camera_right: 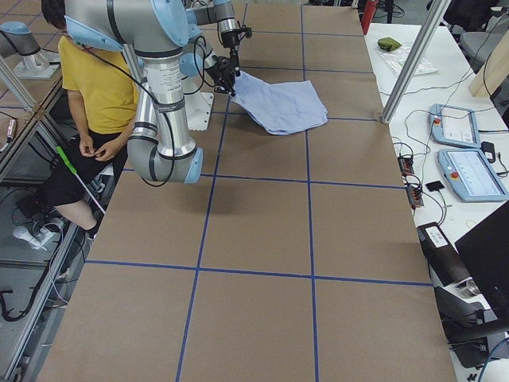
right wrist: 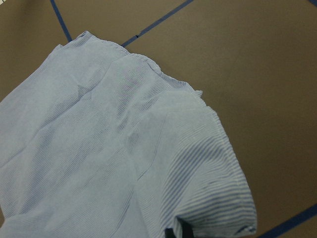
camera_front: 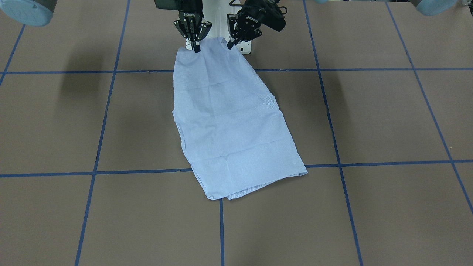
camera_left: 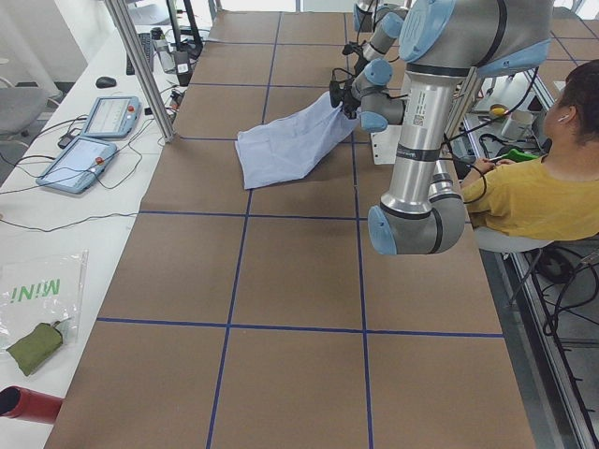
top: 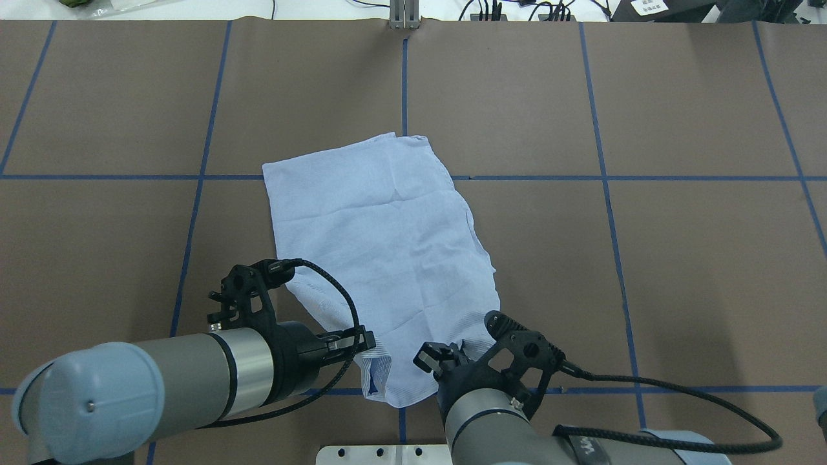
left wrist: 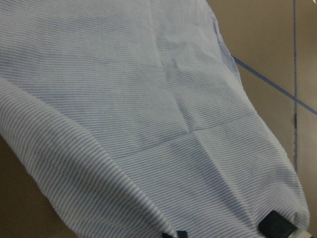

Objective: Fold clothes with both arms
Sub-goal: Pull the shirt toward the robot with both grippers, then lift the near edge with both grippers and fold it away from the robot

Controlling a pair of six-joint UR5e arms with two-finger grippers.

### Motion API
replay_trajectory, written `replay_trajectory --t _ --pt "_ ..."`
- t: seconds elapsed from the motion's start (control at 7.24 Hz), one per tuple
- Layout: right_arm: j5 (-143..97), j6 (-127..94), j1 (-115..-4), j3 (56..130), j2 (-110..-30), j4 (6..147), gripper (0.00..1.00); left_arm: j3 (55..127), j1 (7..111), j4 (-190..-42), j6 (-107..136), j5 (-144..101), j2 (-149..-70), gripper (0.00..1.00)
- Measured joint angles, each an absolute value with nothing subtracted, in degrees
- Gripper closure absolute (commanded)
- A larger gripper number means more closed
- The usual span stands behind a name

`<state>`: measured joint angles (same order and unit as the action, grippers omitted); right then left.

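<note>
Table (camera_front: 369,118): you have a brown surface marked into squares by blue tape (camera_front: 104,122). It takes up most of every fixed view.

Left arm (top: 161,381) and right arm (top: 510,426): both reach in from the robot's edge and come close together over the near middle of the table. They do not cross.

Shirt (camera_front: 229,122): it is folded to a long panel, with the plain striped cloth facing up. It lies at mid-table and runs away from the robot at a slight slant, crossing two tape lines. The far end rests flat on the table. The near end is lifted off the surface and hangs from the two grippers, so the cloth slopes down from them to the table. Shallow creases run across the panel.

Person (camera_left: 543,192): seated in a yellow top just beside the robot's base (top: 381,454), off the table.

Pendants (camera_right: 460,139): two lie on the white bench along the far side of the table.

Left gripper (camera_front: 230,45): its fingers are pinched together on one near corner of the shirt, and cloth drapes down from them in its wrist view.

Right gripper (camera_front: 196,48): its fingers are clamped on the other near corner, with the hem bunched at the tips in its wrist view. The two grippers sit near each other at about the same height.
</note>
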<state>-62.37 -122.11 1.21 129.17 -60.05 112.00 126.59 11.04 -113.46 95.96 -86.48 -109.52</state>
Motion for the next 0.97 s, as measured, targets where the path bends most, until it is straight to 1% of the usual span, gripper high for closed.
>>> replay_trajectory --t 0.28,0.41,0.97 --pt "-62.05 -122.97 2.86 133.33 -59.60 117.46 1.00 132.64 11.10 -106.83 95.76 -89.21 -109.35 1.00" --pt "-62.21 -122.87 2.26 133.95 -59.44 118.23 1.00 133.86 11.26 -105.40 95.60 -89.91 -109.34 1.00" --pt "-63.72 -119.93 -2.70 133.33 -56.92 118.66 1.00 134.23 13.04 -104.36 94.37 -90.74 -109.57 1.00"
